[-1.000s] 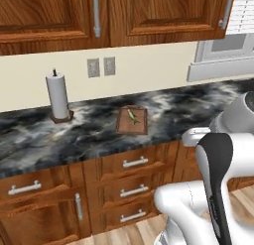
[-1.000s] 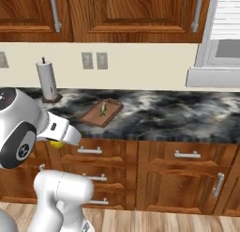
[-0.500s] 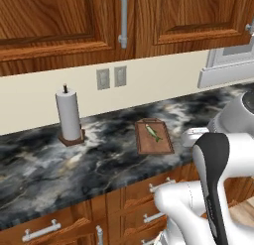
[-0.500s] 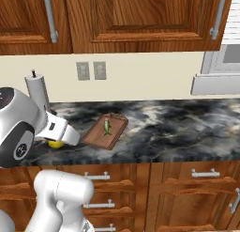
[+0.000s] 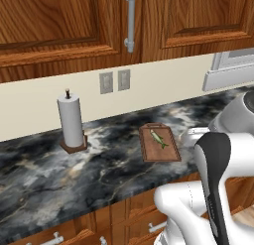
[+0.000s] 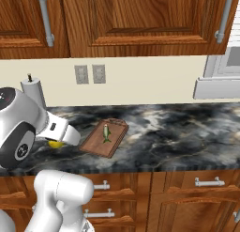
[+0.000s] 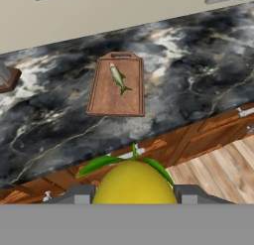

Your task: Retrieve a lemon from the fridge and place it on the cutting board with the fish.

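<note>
Lemon point(image 7: 133, 182): clenched between the jaws of the gripper point(image 7: 133, 194), carried short of the desk point(image 7: 198, 65) edge for transfer. Board point(image 7: 118, 90): flat on desk, fish point(image 7: 118, 78) along its upper half, lower half bare, likely room for the lemon.

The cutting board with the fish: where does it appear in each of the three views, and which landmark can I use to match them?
Left base view: the cutting board lies right of centre on the dark counter, handle end toward the wall.
Right base view: it sits left of centre, angled.
Hand view: it is in the upper middle, beyond the lemon.
Shared landmark: the fish on the board.
</note>
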{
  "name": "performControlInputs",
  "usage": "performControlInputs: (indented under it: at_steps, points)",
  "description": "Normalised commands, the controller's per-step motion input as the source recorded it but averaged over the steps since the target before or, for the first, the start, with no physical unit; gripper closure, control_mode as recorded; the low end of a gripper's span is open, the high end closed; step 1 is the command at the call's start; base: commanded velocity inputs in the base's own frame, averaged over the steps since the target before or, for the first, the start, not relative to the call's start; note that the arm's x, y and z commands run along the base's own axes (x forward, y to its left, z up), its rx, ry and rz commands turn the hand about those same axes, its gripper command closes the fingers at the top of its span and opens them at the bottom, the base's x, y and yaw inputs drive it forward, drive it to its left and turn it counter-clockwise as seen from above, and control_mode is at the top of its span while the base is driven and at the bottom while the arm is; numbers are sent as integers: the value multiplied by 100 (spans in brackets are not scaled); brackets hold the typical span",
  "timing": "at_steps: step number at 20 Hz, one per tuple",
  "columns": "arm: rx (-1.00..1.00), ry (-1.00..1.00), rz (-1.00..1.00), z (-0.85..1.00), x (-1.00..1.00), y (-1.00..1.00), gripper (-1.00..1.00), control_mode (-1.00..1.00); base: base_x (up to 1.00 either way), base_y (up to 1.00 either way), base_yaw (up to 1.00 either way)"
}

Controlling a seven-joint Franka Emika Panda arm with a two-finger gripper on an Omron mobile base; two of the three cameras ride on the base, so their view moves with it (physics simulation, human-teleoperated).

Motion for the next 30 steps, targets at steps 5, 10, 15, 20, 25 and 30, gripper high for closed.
performControlInputs:
  at_steps: [5, 10, 15, 20, 25, 30]
  points:
    - [0, 0, 0, 0, 4, 0, 100, -100, 0, 0, 0]
    - [3, 1, 0, -33, 45, 0, 100, -100, 0, 0, 0]
    - [0, 5, -1, -56, 59, 11, 100, -100, 0, 0, 0]
    - [0, 16, -9, -58, 63, 26, 100, -100, 0, 0, 0]
    - [0, 7, -17, -66, 74, 13, 100, -100, 0, 0, 0]
    - [3, 11, -12, -26, 90, -13, 100, -100, 0, 0, 0]
